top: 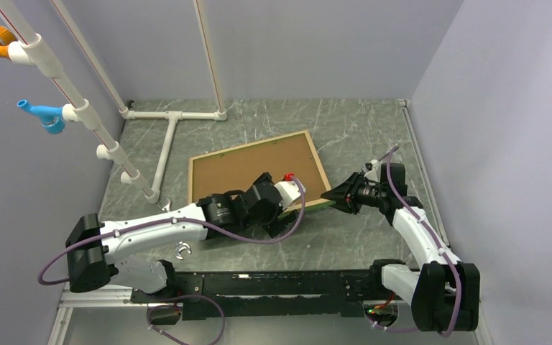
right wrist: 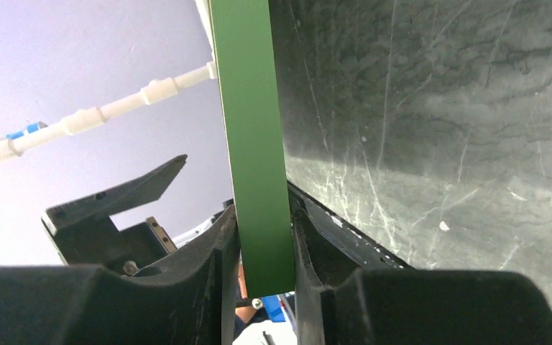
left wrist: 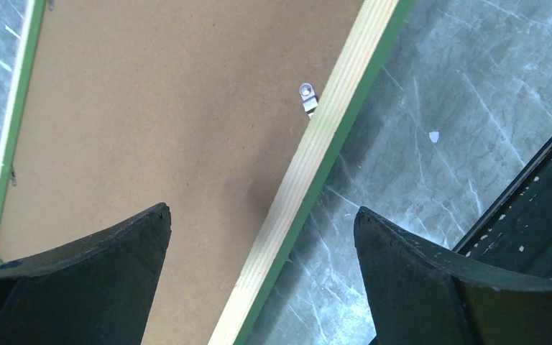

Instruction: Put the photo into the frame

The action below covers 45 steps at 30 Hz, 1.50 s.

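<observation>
Right fingers (right wrist: 187, 287) clamped on frame (right wrist: 255, 180) green edge; left fingers (left wrist: 79, 287) spread wide above frame's tan border.

Top external view: high, behind the arm bases (top: 90, 255), angled down and forward; covers the whole table (top: 359, 129) from afar. Left wrist view: close, facing down onto the frame (left wrist: 316, 165) and table. Right wrist view: very close, sighting edge-on along the frame's green rim. All views share the frame.

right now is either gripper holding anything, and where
The right gripper clamps the green-edged tan wooden frame by its near right corner; the left gripper holds nothing.
</observation>
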Tool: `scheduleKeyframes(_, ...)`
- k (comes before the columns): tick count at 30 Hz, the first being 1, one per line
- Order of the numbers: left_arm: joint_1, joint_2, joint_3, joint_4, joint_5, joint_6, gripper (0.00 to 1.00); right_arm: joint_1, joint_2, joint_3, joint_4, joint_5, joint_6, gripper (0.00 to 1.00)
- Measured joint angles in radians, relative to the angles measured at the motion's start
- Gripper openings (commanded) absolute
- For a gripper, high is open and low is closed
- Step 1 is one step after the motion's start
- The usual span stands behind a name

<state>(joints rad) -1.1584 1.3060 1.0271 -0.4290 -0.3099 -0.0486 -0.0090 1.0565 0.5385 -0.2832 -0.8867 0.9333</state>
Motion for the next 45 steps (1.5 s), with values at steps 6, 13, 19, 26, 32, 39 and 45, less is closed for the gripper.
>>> scheduleKeyframes(6,-0.079,0.002,0.0,0.001,-0.114,0.039,0.93,-0.002,-0.039,0.001,-0.013,0.02,0.087,0.0)
scheduleKeyframes(13,-0.161,0.081,0.006,-0.005,-0.272,0.09,0.82,-0.003,-0.07,0.007,-0.004,0.026,0.182,0.0)
scheduleKeyframes(19,-0.208,0.201,0.074,-0.022,-0.414,0.142,0.74,-0.005,-0.084,0.007,0.026,0.026,0.246,0.0)
scheduleKeyframes(26,-0.241,0.29,0.131,-0.055,-0.55,0.177,0.66,-0.008,-0.082,0.007,0.039,0.026,0.257,0.0)
scheduleKeyframes(32,-0.251,0.298,0.141,-0.08,-0.59,0.198,0.42,-0.009,-0.079,0.006,0.054,0.026,0.257,0.0)
scheduleKeyframes(39,-0.261,0.332,0.17,-0.111,-0.642,0.228,0.17,-0.009,-0.078,0.005,0.07,0.026,0.256,0.0)
scheduleKeyframes(45,-0.269,0.348,0.174,-0.121,-0.661,0.242,0.0,-0.009,-0.077,-0.006,0.085,0.023,0.264,0.0)
